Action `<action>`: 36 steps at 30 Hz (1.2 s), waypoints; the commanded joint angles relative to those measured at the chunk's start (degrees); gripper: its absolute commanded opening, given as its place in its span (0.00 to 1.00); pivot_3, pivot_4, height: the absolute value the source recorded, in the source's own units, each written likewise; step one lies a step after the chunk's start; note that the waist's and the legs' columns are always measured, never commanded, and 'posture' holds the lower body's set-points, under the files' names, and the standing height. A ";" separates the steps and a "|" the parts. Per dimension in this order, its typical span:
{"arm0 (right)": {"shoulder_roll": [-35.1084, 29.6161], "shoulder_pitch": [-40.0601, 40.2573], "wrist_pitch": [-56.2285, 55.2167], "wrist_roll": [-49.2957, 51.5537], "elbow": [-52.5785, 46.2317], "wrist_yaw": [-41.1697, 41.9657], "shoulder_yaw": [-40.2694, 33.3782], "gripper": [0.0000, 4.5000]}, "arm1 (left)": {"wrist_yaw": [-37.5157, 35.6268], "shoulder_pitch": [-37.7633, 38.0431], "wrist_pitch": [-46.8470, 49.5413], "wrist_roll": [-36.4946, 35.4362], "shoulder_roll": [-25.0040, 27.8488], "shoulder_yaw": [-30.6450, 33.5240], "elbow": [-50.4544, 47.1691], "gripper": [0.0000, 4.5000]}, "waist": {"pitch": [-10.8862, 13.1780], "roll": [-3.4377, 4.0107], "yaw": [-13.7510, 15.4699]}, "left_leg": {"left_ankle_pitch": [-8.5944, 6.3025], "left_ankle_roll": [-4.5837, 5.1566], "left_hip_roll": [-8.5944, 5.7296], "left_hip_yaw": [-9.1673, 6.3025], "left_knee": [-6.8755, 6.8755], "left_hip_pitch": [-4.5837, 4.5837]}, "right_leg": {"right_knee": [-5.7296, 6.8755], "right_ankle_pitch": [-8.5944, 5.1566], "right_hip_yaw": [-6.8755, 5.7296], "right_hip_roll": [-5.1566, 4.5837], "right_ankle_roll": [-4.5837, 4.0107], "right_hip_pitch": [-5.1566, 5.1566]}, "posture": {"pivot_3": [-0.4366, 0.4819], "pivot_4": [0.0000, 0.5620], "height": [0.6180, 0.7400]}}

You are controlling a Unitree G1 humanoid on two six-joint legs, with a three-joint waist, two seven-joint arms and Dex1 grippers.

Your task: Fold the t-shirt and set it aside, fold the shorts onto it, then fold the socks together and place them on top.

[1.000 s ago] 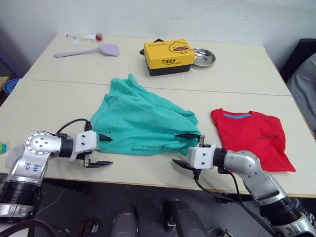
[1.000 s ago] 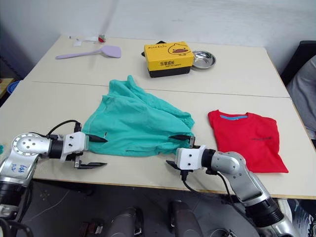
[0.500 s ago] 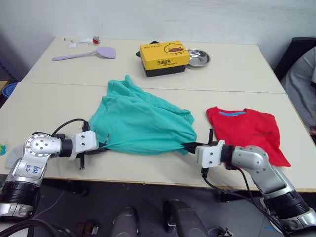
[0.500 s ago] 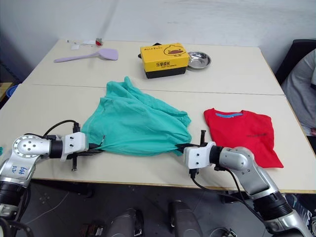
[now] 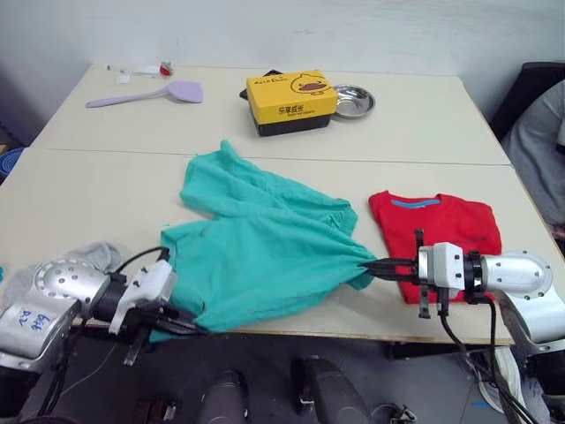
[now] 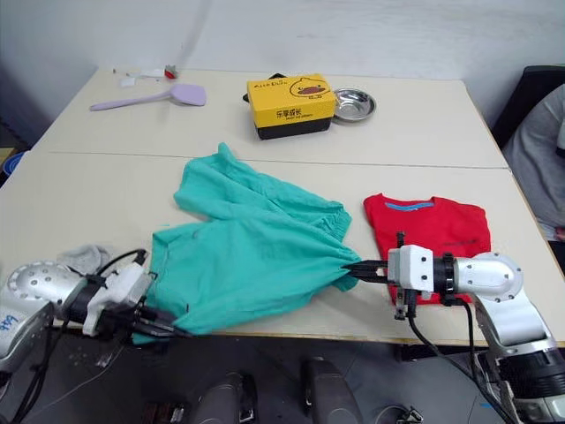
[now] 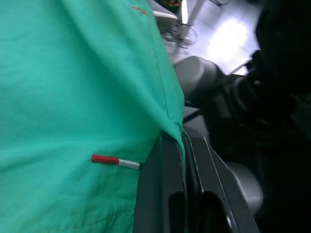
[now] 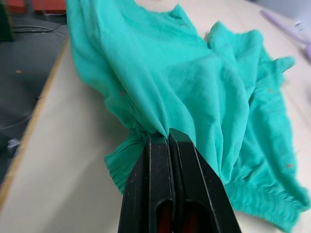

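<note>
Yellow box (image 5: 290, 102) beyond the shorts (image 5: 265, 265)

I see the shorts (image 5: 265, 265) stretched mid-frame between my left gripper (image 5: 181, 322) at lower left and right gripper (image 5: 375, 265), both pinching fabric; t-shirt (image 5: 441, 230) right.

Soft, matt teal cloth of the shorts (image 5: 265, 256) puckers between glossy black plastic fingers (image 8: 160, 194). The red t-shirt (image 5: 441, 234) is flat matt cotton. The counter (image 5: 88, 185) is smooth, matt beige. At its far edge, a polished metal bowl (image 5: 353, 101) gleams beside a glossy yellow box (image 5: 290, 100).
</note>
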 commanded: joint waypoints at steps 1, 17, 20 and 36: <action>-0.90 -0.89 2.91 -0.42 0.80 1.63 0.33 0.00 | -0.14 1.42 -2.37 2.12 0.99 1.58 1.99 0.01 | 0.01 0.00 -0.07 | 0.01 0.00 0.00 -0.01 0.02 0.01 | -0.01 -0.03 -0.01 0.01 -0.05 0.00 | 0.48 0.27 1.00; 3.87 11.86 -1.02 -5.99 -7.59 -8.08 -4.74 0.99 | 7.94 -14.62 -14.62 9.82 -9.71 0.28 21.90 0.00 | 0.07 0.12 0.80 | -0.02 0.03 -0.02 0.02 0.03 -0.06 | -0.10 0.09 0.03 0.01 0.06 0.00 | 0.48 0.27 1.00; 6.36 11.94 -4.39 -11.32 -8.31 -11.66 -2.24 0.99 | 8.23 -16.04 -14.19 10.38 -10.24 -0.31 22.93 0.00 | 0.07 0.11 0.29 | -0.03 0.00 0.01 0.02 0.02 -0.06 | -0.07 0.09 0.02 0.05 0.06 -0.01 | 0.48 0.27 1.00; 10.48 11.16 -11.25 -28.20 -9.66 -23.69 3.11 0.96 | 13.38 -21.16 1.12 8.85 -12.45 1.53 23.40 0.00 | 0.04 0.06 -0.09 | 0.06 -0.12 -0.05 0.04 0.10 -0.03 | 0.06 0.10 0.04 0.02 0.12 -0.01 | 0.48 0.27 1.00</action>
